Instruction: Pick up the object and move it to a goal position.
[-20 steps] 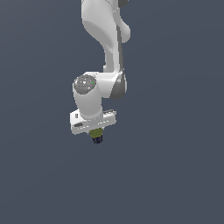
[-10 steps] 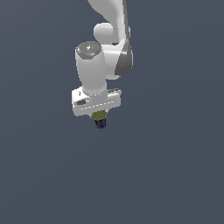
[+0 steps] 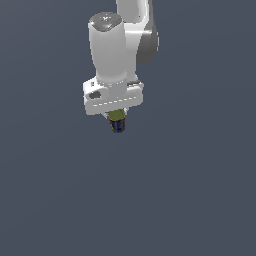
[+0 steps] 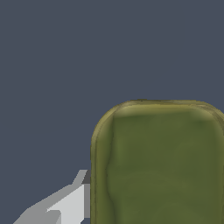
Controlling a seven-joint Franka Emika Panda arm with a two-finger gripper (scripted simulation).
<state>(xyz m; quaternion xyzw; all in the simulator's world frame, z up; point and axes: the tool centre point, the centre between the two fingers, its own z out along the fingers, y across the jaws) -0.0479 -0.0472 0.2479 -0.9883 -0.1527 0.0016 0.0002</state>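
The background is one flat dark grey-blue field in both views, with no table edge, no marker and no other thing to see on it.

The object (image 3: 118, 121) is a small olive-green cylinder with a dark navy-blue end that points down. It hangs directly under the white gripper (image 3: 117, 116), upright, and it touches nothing below. In the wrist view the object (image 4: 159, 164) fills a large part of the picture as a green rounded block with soft corners, and one light grey finger (image 4: 72, 201) lies against its side. I judge from this that the gripper is clenched on the object and carries it, though the second finger is not visible.

Compared with one second ago, the arm with its load has moved up in the exterior view and looks bigger, as if it came nearer to that camera. The round grey cap of the arm (image 3: 106, 20) now appears farther above the gripper than before. The object kept its place between the fingers during this.

For the task this means that the picking up is done and the moving part is in progress. No goal mark is shown, so I cannot tell how far it remains
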